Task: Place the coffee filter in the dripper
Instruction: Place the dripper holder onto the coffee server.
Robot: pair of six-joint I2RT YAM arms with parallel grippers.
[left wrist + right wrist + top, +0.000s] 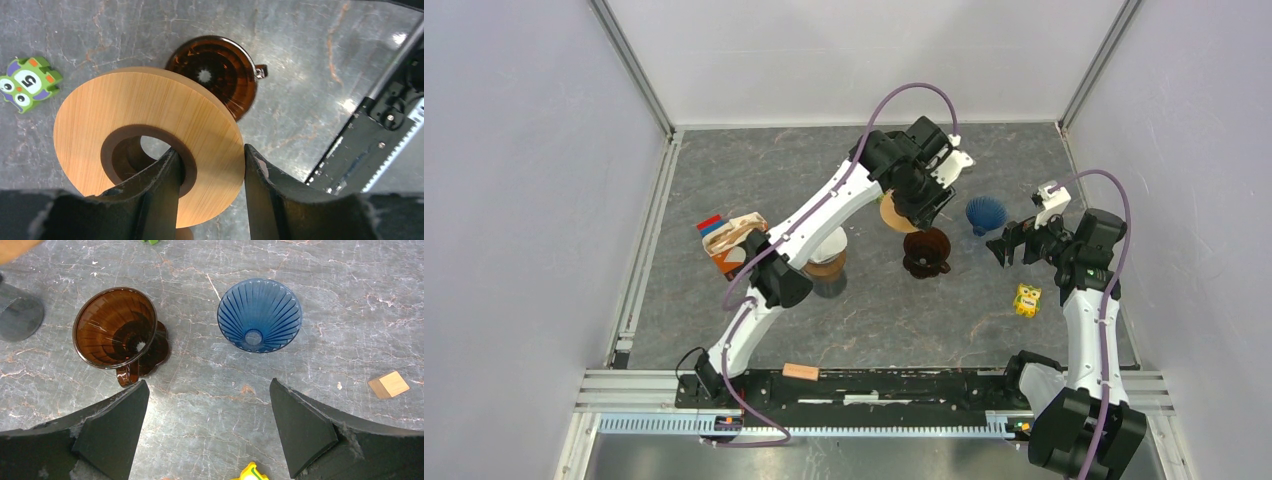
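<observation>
Dripper (212,75) beyond L jaws (gripping ring (150,115)).

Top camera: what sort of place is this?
Likely a lab test booth, not a kitchen: bare grey walls in metal framing, a stone-patterned table, left arm and right arm bolted to a rail.

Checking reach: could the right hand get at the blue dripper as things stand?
Probably yes: the right hand is open and empty, the blue dripper stands ahead of it with bare table between, and the left hand, holding a wooden ring, is off near the brown dripper.
</observation>
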